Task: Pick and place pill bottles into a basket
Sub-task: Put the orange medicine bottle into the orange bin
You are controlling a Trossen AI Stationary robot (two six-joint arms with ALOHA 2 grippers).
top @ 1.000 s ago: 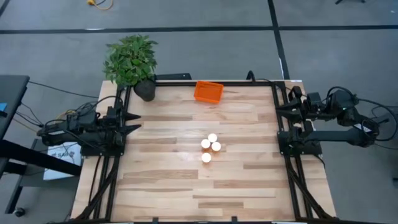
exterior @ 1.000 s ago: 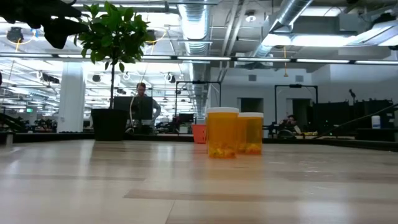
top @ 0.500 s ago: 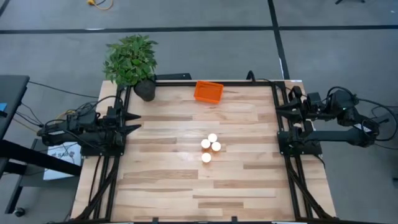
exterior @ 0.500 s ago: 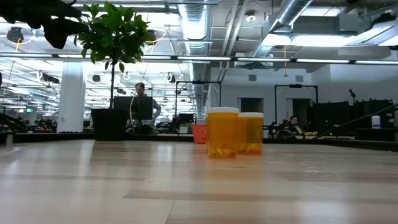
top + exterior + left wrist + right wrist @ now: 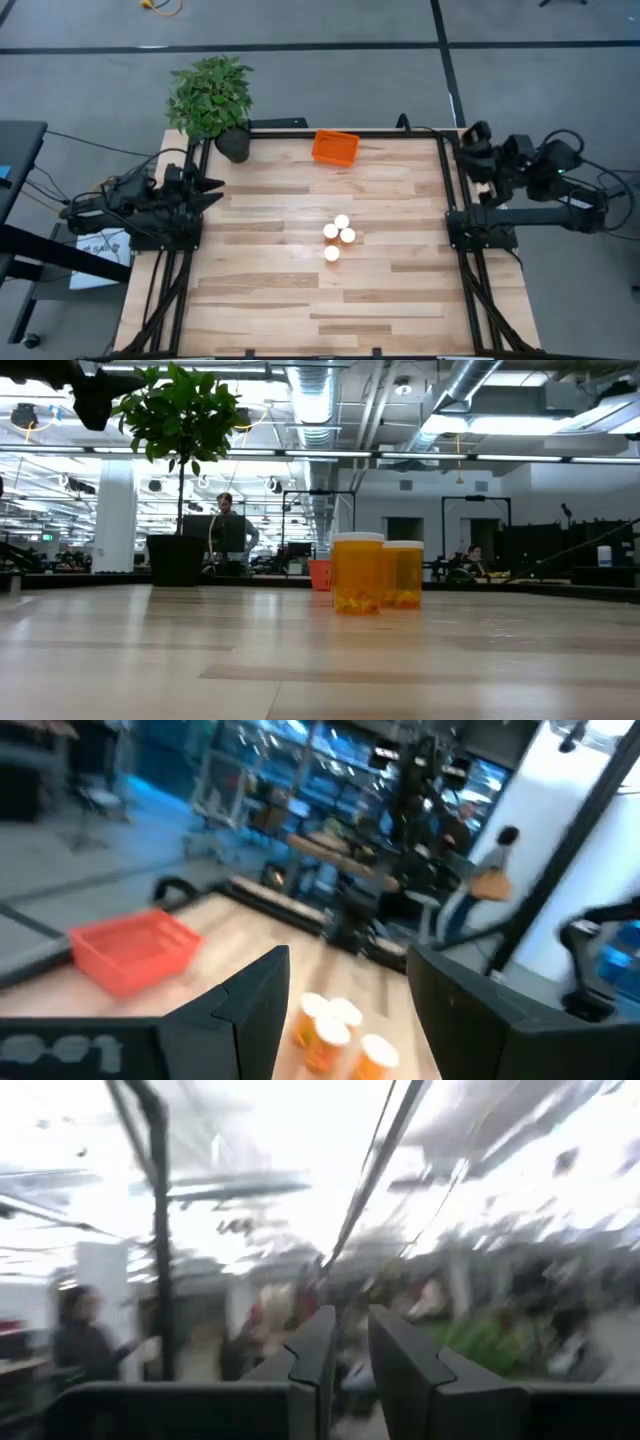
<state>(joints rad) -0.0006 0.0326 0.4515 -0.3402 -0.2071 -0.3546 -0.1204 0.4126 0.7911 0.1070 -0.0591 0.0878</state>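
Orange basket (image 5: 335,147) resting at the table's (image 5: 270,290) far edge, just right of the potted plant (image 5: 212,98); also visible in the left wrist view (image 5: 133,948), empty as far as can be seen. Four white-capped pill bottles (image 5: 338,236) clustered near the table's middle, well apart from the basket on its near side, three bunched close and the fourth just nearer the front edge. Seen level across the table as amber bottles with white lids (image 5: 376,573), standing upright, overlapping one another.

Left gripper (image 5: 212,190) poised over the table's left edge, well apart from the basket and from the bottles, fingers (image 5: 258,1005) half open with the bottles framed in the gap far beyond them, holding nothing, touching nothing. Right gripper (image 5: 466,150) off the table's right edge, level with the basket but well to its right; fingers (image 5: 313,1355) parted only by a narrow slot, nothing between them.

Compared with half a second ago: left gripper tilted slightly toward the plant's side, tips now pointing a little more to the far edge. Right arm pulled up and swung, its gripper raised and shifted toward the far right corner, wrist view smeared by motion. Bottles, basket and plant unchanged in place. Person (image 5: 230,536) in the room beyond, standing behind a monitor.
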